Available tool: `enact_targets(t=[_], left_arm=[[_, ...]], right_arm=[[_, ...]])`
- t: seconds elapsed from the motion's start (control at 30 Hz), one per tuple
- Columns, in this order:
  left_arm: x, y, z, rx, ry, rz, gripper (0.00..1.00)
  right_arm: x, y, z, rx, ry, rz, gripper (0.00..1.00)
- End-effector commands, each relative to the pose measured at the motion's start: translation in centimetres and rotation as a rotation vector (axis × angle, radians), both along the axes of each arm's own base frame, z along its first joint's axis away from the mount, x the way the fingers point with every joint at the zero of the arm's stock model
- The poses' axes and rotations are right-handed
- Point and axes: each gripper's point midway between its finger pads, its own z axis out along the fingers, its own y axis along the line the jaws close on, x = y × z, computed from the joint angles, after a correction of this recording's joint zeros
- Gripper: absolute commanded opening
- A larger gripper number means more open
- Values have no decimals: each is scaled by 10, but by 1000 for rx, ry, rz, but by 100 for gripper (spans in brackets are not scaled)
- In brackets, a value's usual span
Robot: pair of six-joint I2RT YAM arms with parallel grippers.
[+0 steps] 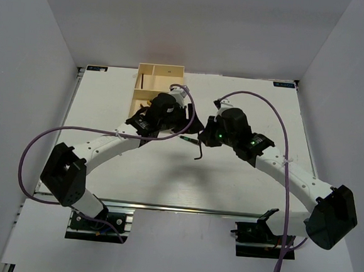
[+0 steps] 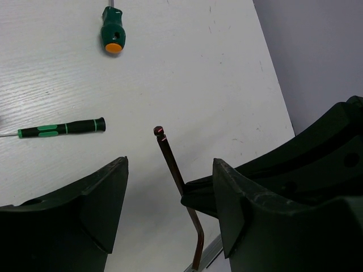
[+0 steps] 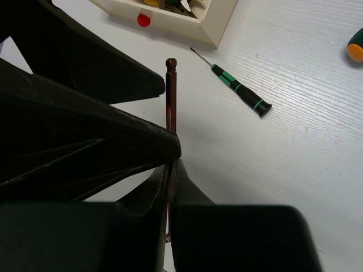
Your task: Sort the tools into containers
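hex key (image 3: 171, 73) clamped in right pincer (image 3: 172, 122); left pincer (image 2: 170, 167) spread

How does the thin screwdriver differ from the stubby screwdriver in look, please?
The stubby screwdriver has a thick, green handle; the thin screwdriver has a slim black-and-green one. The stubby screwdriver's butt end is orange, the thin screwdriver's black. The thin screwdriver's handle is longer and narrower than the stubby screwdriver's. Both lie flat on the white table.
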Motion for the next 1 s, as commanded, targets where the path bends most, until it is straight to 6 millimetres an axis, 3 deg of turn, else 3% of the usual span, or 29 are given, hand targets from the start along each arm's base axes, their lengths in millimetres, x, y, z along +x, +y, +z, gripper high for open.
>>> enact_targets(t=[0.0, 0.13, 0.23, 0.33, 0.57, 0.7, 0.97], left_arm=[[6, -6, 20, -46, -39, 30, 70], [3, -11, 17, -48, -30, 38, 66], [7, -10, 16, -52, -31, 59, 55], [4, -17, 12, -57, -11, 46, 33], [2, -14, 2, -52, 19, 67, 0], [4, -5, 2, -48, 6, 91, 0], [32, 35, 19, 113, -129, 205, 0]], right_arm=[[9, 9, 26, 52, -87, 11, 0], [7, 11, 26, 57, -88, 17, 0], [5, 12, 27, 64, -89, 29, 0], [3, 15, 27, 71, -87, 37, 0], [3, 13, 25, 66, -86, 23, 0], [5, 4, 22, 44, -93, -15, 31], [-4, -35, 6, -60, -113, -96, 38]])
